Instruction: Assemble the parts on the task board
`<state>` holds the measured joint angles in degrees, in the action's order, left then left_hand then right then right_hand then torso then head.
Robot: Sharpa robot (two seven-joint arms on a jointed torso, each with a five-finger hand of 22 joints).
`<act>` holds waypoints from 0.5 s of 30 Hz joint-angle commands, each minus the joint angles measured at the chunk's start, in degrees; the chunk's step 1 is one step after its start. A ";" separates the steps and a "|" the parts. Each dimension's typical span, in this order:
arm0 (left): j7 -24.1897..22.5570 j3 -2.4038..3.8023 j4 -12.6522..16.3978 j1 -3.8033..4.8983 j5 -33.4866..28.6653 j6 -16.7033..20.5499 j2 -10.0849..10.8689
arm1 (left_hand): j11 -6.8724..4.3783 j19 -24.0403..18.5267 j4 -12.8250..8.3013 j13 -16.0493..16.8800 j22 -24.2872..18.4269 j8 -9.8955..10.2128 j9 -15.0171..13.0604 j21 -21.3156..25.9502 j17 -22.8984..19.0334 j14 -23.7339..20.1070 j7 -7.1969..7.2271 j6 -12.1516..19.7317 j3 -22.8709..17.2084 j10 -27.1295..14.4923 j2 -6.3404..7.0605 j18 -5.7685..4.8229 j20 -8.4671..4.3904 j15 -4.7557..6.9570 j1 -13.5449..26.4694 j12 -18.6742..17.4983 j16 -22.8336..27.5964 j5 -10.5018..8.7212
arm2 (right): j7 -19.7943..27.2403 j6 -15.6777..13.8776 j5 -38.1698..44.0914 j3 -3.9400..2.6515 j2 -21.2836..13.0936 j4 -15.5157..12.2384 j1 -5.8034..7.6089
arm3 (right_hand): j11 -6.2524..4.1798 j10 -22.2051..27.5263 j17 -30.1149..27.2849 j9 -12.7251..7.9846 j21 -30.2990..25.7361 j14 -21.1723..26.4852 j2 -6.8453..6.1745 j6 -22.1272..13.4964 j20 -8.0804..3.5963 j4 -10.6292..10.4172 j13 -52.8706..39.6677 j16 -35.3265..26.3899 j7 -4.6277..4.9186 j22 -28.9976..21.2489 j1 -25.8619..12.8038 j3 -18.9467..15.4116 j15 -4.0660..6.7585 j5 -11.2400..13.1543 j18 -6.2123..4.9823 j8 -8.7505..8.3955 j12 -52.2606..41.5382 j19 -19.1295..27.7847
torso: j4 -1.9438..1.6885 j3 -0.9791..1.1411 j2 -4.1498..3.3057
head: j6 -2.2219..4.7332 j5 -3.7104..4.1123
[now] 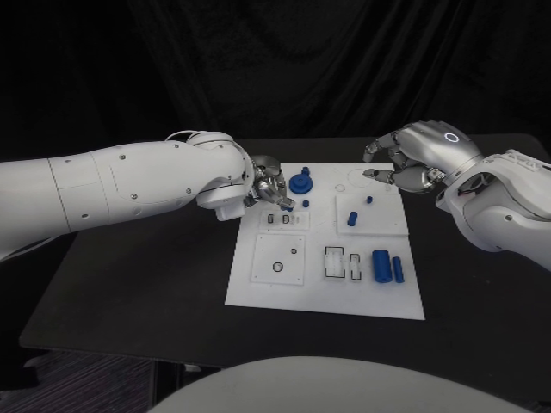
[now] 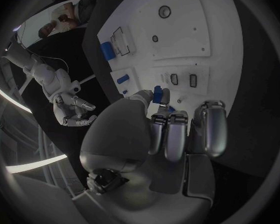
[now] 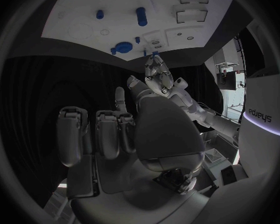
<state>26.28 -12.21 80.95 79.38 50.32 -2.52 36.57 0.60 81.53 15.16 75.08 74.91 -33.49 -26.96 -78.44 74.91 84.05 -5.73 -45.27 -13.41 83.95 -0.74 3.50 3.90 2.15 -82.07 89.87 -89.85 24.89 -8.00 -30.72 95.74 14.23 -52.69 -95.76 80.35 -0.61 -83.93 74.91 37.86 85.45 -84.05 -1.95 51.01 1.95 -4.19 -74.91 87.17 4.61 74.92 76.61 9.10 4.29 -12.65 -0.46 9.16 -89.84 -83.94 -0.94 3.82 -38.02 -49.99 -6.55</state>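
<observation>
The white task board point(image 1: 303, 284) lies in the middle of the black table. My left hand point(image 1: 267, 182) hovers over the board's far left corner and pinches a small blue part point(image 1: 287, 205) between thumb and a finger, just above two small slots point(image 1: 280, 219); the left wrist view shows the same blue part point(image 2: 157, 93) at the fingertips point(image 2: 165, 97). A round blue part point(image 1: 301, 181) stands beside that hand. My right hand point(image 1: 412, 159) hangs over the board's far right corner, fingers arched apart, holding nothing. Two small blue pegs point(image 1: 351, 218) stand on the right half.
Two blue cylinders point(image 1: 382, 264) lie near the board's right edge, next to rectangular recesses point(image 1: 335, 261). A ring-shaped recess point(image 1: 277, 267) sits on the near left part. Bare black table point(image 1: 139, 284) surrounds the board.
</observation>
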 commanded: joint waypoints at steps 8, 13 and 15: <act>3.10 0.05 -0.94 -0.42 3.03 -0.10 -1.13 | -0.57 0.43 -0.63 14.92 10.84 0.07 -4.76 -0.11 15.09 5.95 1.66 -1.90 -1.20 6.05 -0.50 -0.36 0.00 0.40 0.36 0.13 -0.15 -0.37 | -0.76 -0.60 0.37 -0.05 -0.45 -0.33 -0.56 | 0.01 -6.07 9.08 0.22 -0.07 -4.69 0.21 0.56 0.24 -0.19 -15.09 -0.34 0.08 13.41 0.51 0.23 -0.07 -0.61 -0.80 0.43 -0.16 -3.82 | 0.23 -0.19 1.07 | -0.01 -0.48; 4.05 0.05 -1.11 -0.87 3.09 -0.12 -1.41 | -0.64 0.59 -0.95 14.92 10.91 0.12 -4.80 -0.26 15.09 5.95 1.72 -2.17 -1.53 6.05 -0.41 -0.40 -0.04 0.46 0.47 0.13 -0.15 -0.37 | -0.81 -0.38 0.36 -0.05 -0.52 -0.37 -0.75 | 0.01 -6.07 9.08 0.22 -0.07 -4.69 0.21 0.56 0.24 -0.19 -15.09 -0.34 0.08 13.41 0.51 0.23 -0.07 -0.61 -0.80 0.43 -0.16 -3.82 | 0.34 -0.26 1.29 | -0.01 -0.47; 4.79 0.04 -1.11 -1.10 3.34 -0.17 -1.49 | -0.66 0.64 -1.02 14.92 10.93 0.12 -4.83 -0.29 15.09 5.95 1.76 -2.37 -1.66 6.05 -0.38 -0.41 -0.06 0.48 0.63 0.13 -0.15 -0.39 | -0.83 -0.37 0.36 -0.05 -0.53 -0.34 -0.85 | 0.01 -6.07 9.08 0.22 -0.07 -4.69 0.21 0.56 0.24 -0.19 -15.09 -0.34 0.08 13.41 0.51 0.23 -0.07 -0.61 -0.80 0.43 -0.16 -3.82 | 0.36 -0.24 1.21 | -0.01 -0.59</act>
<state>29.50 -12.20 79.82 78.46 52.90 -2.52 35.22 0.31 81.81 15.31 75.10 74.91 -33.26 -26.96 -78.44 74.91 84.05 -5.85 -45.39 -13.56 83.86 -0.96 3.50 3.78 2.15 -81.84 89.87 -89.85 24.88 -8.01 -30.70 95.75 14.22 -53.13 -95.98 79.67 -0.61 -83.93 74.91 37.98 85.45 -84.05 -1.95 51.26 1.95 -4.19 -74.91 87.17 4.77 74.92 76.61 9.10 4.29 -13.01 -0.45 9.38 -89.84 -83.94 -0.66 3.60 -36.89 -49.99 -7.06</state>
